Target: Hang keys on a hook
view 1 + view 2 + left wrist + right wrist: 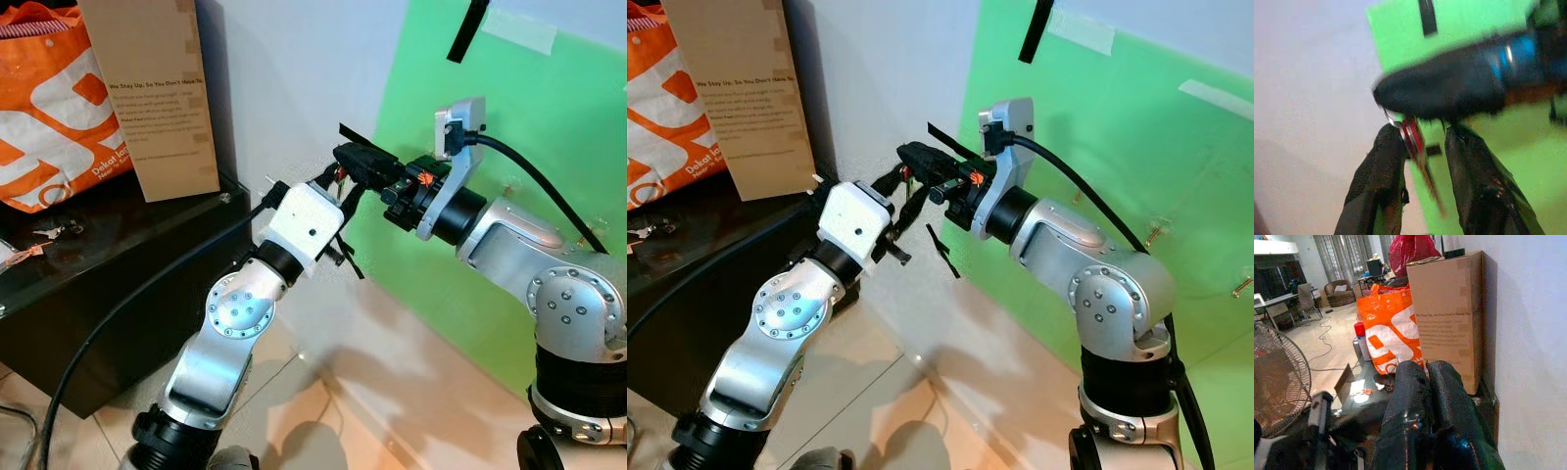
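Observation:
A set of keys with a red tag and a silver ring hangs from the tip of my right gripper, which is shut on the ring. The key blade points down between the fingers of my left gripper, which stands open around it; one finger is close beside the ring. Both grippers meet in mid-air in front of the white wall, at the left edge of a green board. Small brass hooks sit on the green board, far to the right of the grippers.
A black cabinet stands at the left, bearing an orange bag, a brown cardboard box and small loose items. Black tape strips mark the board. A black cable trails along my left arm.

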`<state>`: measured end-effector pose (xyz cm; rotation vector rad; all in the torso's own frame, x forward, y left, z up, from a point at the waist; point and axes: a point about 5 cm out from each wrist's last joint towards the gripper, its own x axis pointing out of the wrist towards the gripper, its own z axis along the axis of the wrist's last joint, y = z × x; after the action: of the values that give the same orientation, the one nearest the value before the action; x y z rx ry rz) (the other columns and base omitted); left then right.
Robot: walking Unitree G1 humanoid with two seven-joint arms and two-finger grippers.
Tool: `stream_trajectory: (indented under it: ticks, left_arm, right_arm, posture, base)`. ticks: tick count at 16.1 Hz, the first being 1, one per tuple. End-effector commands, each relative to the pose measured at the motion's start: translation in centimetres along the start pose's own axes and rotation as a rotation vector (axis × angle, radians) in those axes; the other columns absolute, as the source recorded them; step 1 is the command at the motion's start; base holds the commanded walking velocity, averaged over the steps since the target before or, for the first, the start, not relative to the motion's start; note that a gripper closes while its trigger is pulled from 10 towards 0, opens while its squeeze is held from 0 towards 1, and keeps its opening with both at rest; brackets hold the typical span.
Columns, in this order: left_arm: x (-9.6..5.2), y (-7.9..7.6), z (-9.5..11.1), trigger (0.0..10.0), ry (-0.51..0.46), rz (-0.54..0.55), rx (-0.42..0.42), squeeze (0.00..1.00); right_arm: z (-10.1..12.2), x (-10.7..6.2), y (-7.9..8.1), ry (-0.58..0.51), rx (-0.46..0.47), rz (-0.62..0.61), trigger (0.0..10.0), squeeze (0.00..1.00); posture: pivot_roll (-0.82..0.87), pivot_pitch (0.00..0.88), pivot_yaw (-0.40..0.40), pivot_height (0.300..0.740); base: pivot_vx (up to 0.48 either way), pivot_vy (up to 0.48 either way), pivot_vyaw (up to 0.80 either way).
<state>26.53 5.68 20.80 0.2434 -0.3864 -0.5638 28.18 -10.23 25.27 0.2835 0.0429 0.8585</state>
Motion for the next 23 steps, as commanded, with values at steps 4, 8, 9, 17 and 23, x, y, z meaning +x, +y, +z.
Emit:
stream_trajectory:
  ticks: [4, 8, 9, 17, 23]
  left_arm:
    - [0.09, -0.3, -0.16, 10.0, -0.014, -0.03, -0.13, 0.0]
    - [-0.06, 0.13, -0.6, 10.0, -0.011, -0.024, -0.174, 0.0]
    - [-0.03, 0.23, -0.59, 10.0, -0.013, -0.027, -0.176, 0.0]
    - [0.13, 0.29, -0.32, 4.2, -0.034, -0.044, -0.134, 0.0]
    - [0.47, 0.4, 0.06, 4.4, -0.053, -0.049, -0.113, 0.0]
  right_arm:
    - [0.55, 0.16, 0.09, -0.013, -0.021, 0.002, 10.0, 0.0]
    - [0.63, 0.16, 0.1, -0.016, -0.021, 0.003, 10.0, 0.0]
    - [0.64, 0.17, 0.1, -0.017, -0.022, 0.004, 10.0, 0.0]
    - [0.73, 0.21, 0.04, -0.019, -0.022, 0.003, 10.0, 0.0]
    - [0.56, 0.18, 0.02, -0.014, -0.02, 0.001, 10.0, 0.0]
  posture:
    - [0.02, 0.0, -0.093, 0.74]
    - [0.01, 0.0, -0.091, 0.74]
    - [0.01, 0.0, -0.092, 0.74]
    - [0.02, 0.0, -0.094, 0.74]
    - [0.02, 0.0, -0.093, 0.74]
  base:
    - [0.0, 0.0, 0.0]
    - [0.0, 0.0, 0.0]
    - [0.0, 0.0, 0.0]
    - [0.0, 0.0, 0.0]
    - [0.0, 0.0, 0.0]
